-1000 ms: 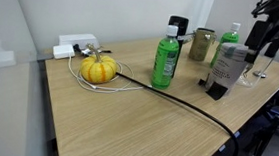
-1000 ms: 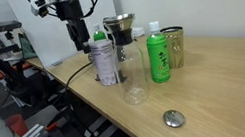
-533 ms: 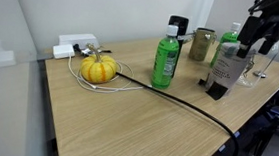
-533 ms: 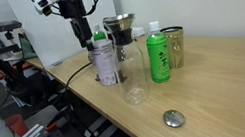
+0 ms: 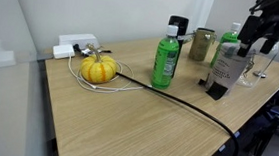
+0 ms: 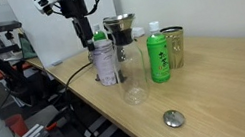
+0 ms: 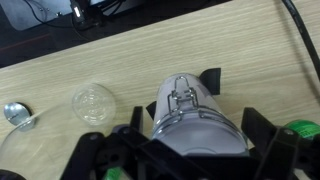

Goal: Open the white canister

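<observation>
- Far left of the white canister [image 7: 195,118] in the wrist view, a round grey disc [image 7: 14,112] lies flat on the table [image 7: 120,60], clear of the work.
- Just left of the canister a clear glass [image 7: 93,103] stands upright, apart from it.
- The canister stands upright, and its grey top with a wire clasp appears still on.
- The gripper [image 6: 84,40] hangs above the canister with its jaws spread wide and gripping nothing, probably lined up to descend on the top.
- Right of the canister a green bottle [image 7: 300,130] stands close, which cramps that side.
</observation>
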